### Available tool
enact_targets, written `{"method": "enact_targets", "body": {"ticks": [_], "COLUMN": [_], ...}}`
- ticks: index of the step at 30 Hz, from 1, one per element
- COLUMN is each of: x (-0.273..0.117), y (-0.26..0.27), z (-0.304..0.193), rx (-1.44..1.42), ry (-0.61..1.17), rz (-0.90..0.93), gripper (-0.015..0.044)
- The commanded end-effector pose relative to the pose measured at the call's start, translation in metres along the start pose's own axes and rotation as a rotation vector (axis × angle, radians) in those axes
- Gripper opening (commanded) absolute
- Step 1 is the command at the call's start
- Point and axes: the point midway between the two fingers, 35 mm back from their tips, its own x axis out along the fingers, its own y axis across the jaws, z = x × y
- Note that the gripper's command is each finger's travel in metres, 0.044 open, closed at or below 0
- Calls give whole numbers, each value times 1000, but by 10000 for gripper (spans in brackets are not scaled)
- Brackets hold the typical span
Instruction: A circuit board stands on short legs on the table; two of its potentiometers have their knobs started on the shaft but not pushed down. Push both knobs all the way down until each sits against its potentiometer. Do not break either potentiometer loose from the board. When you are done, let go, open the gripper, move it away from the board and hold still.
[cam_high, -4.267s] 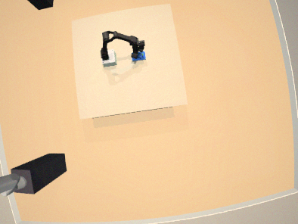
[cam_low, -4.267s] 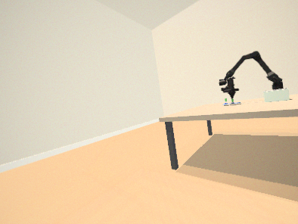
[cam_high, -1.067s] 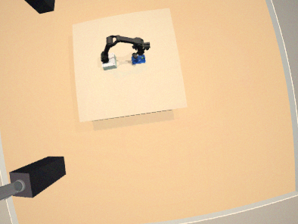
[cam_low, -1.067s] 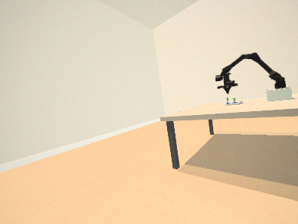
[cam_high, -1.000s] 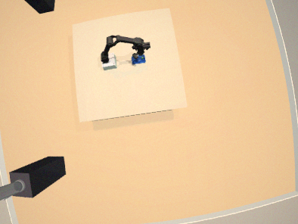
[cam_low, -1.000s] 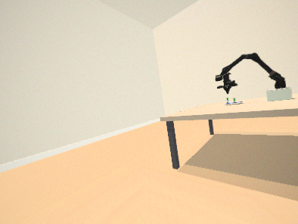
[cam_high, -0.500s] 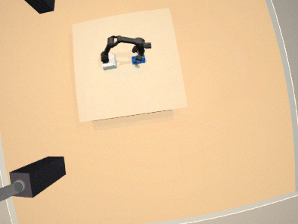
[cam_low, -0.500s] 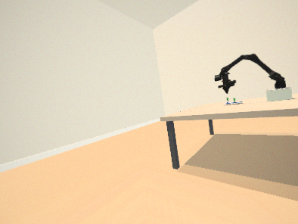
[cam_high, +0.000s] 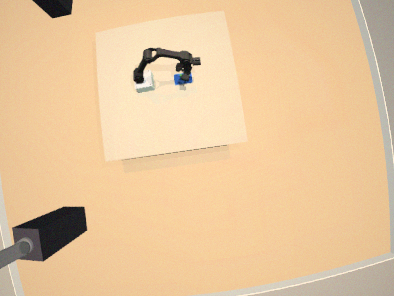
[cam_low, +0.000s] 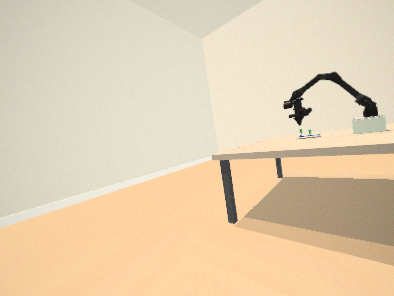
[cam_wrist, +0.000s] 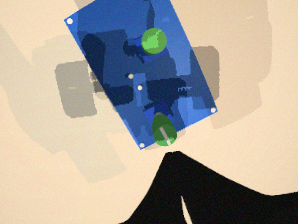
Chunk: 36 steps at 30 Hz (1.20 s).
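The blue circuit board (cam_wrist: 197, 95) (cam_high: 177, 81) lies turned at a slant in the wrist view. One green knob (cam_wrist: 154, 41) stands near its upper part. The other green knob (cam_wrist: 164, 130), with a pale line on its top, is near the board's lower edge, just beyond the fingertips in that view. Both knobs show as small green posts in the exterior view, at the left (cam_low: 301, 131) and right (cam_low: 310, 132). My gripper (cam_wrist: 172, 157) (cam_low: 300, 124) is shut and empty, pointing down a little above the knobs. How far each knob sits above its potentiometer cannot be told.
The board rests on the pale table (cam_high: 170, 125) (cam_low: 260, 146). The arm's light grey base block (cam_high: 145, 84) (cam_low: 369, 124) stands beside the board, and the arm arches between them. Shadows of the arm fall across the board and table.
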Motion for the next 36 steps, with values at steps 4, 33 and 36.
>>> {"method": "enact_targets", "body": {"ticks": [4, 33, 36], "x": [6, 26, 26], "y": [0, 0, 0], "z": [1, 2, 2], "rx": [-5, -5, -5], "ry": [-5, -5, -5], "rz": [-1, -1, -1], "gripper": [0, 0, 0]}}
